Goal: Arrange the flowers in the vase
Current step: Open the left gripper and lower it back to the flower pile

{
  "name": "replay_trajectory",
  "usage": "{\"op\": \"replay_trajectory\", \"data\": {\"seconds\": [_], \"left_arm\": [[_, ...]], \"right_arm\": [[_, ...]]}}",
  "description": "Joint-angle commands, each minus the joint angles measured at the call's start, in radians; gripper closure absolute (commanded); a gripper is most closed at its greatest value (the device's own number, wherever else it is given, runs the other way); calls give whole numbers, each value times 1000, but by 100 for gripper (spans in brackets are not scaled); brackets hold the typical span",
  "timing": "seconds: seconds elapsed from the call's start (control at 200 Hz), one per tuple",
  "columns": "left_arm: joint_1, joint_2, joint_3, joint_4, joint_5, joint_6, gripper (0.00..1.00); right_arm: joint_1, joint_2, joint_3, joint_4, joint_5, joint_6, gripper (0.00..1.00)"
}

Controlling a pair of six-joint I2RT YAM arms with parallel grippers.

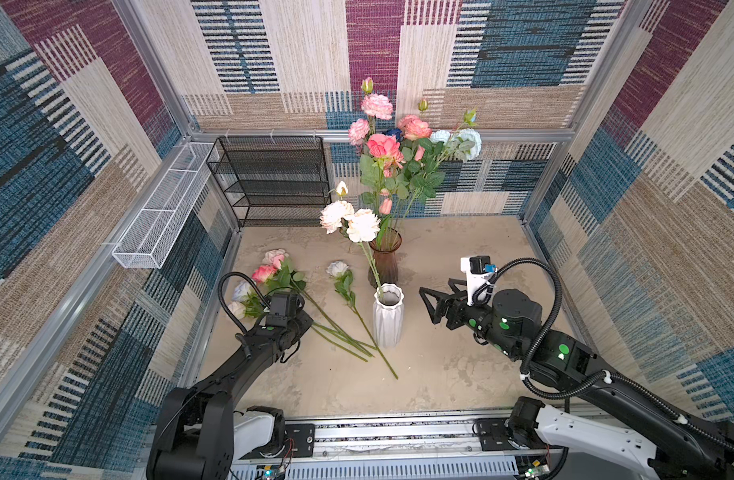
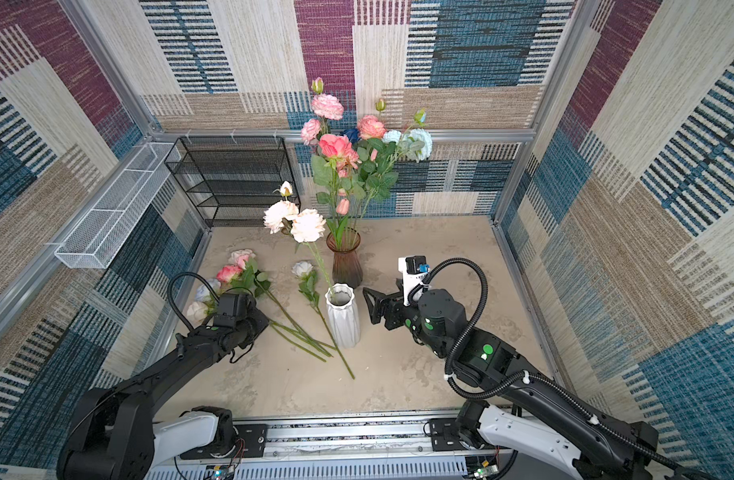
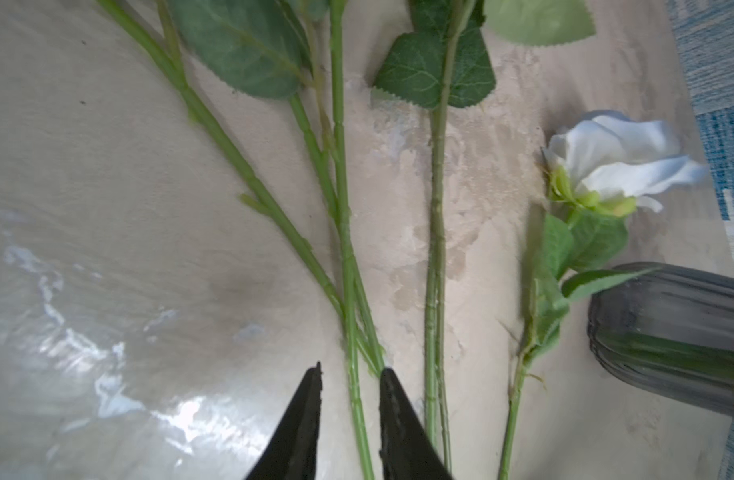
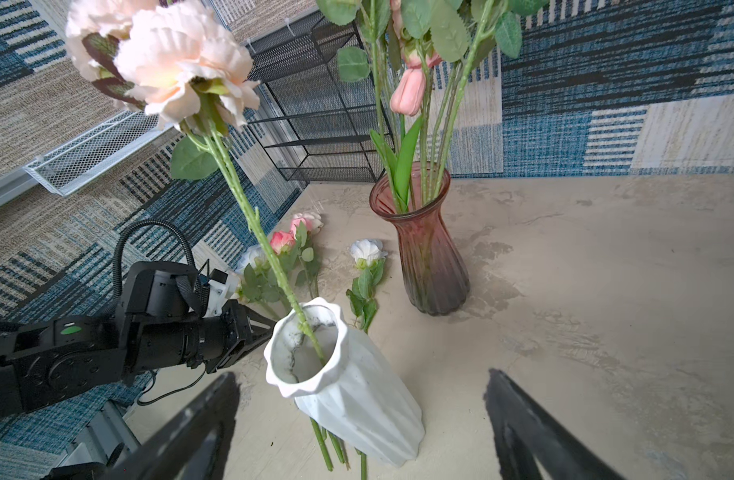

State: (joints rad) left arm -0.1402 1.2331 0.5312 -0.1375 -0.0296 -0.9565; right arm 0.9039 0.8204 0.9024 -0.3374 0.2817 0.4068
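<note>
Lab robot cell: aluminium frame (image 1: 523,135), patterned woven wall panels (image 1: 307,50), arms (image 1: 248,361) on a rail (image 1: 398,434)

Glossy ribbed glass vase (image 4: 427,266), matt white vase (image 4: 357,399), metal mesh rack (image 1: 273,183)

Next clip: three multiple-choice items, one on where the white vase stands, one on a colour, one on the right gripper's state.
1. The white vase stands: A hanging from the wall; B on the table, on the robot's side of the brown glass vase; C lying on its side.
2. The blooms in it are: A dark blue; B pale peach; C red.
3. The right gripper is: A shut on a stem; B shut on the vase; C open, empty.
Key: B, it stands upright before the glass vase; B, the heads are peach; C, its jaws are spread beside the vase.
</note>
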Motion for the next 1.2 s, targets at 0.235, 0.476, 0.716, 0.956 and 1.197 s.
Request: {"op": "replay_trajectory", "data": {"seconds": [0.235,0.476,0.716,0.956,1.197], "left_arm": [[35,186,117,264,-7,-26,67],[39,365,268,195,-45,22,66],[39,486,321,237,-20,33,67],[39,524,334,203,-27,30,91],[39,446,310,231,-27,22,100]], "right_arm": [[1,2,-2,12,20,-3,6],[1,0,6,2,30,-10,6],[1,-4,15,-15,40,-13,6],[1,-11,16,-24,48,-14,6],[1,-6,20,-22,51,-20,6]]}}
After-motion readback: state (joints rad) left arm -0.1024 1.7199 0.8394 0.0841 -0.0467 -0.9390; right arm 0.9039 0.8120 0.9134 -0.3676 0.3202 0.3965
